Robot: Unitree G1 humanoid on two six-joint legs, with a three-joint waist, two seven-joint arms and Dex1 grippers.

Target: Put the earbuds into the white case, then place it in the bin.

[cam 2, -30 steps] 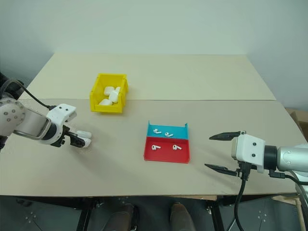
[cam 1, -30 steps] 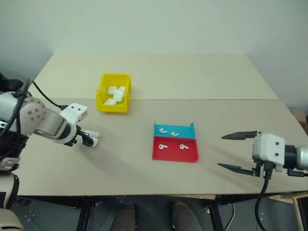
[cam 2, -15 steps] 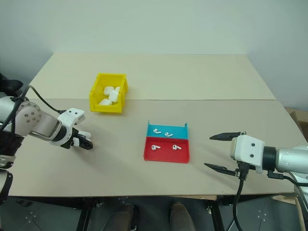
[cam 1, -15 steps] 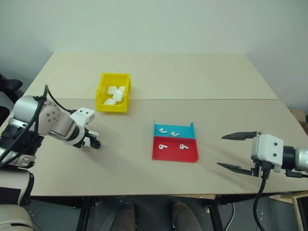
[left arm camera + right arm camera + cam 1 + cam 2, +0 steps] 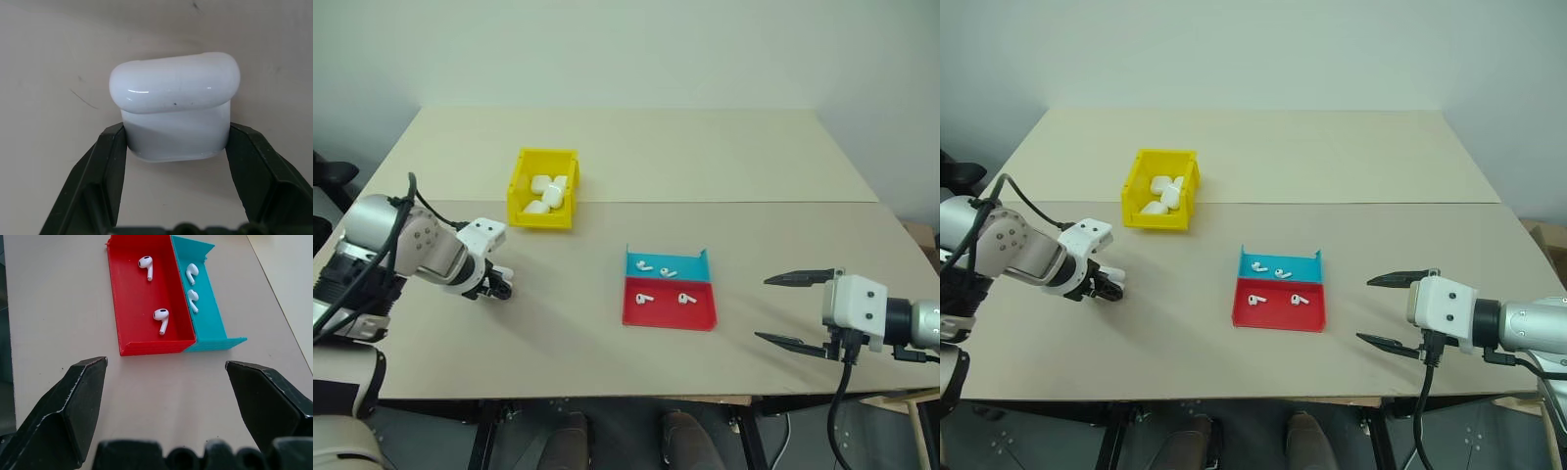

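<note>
The white case (image 5: 175, 115) sits on the counter (image 5: 558, 333) at nine o'clock, pinched at its lower half between the left gripper (image 5: 499, 289) fingers (image 5: 105, 171), lid pointing away from them. The bin (image 5: 544, 188) at eleven holds more cases. At centre, the earbuds (image 5: 161, 319) lie in red and blue trays. At three o'clock the right gripper (image 5: 800, 309) hangs wide apart, empty. Judged step: securing the case; next, opening its lid. The left wrist view reveals the grip that the head views hide.
</note>
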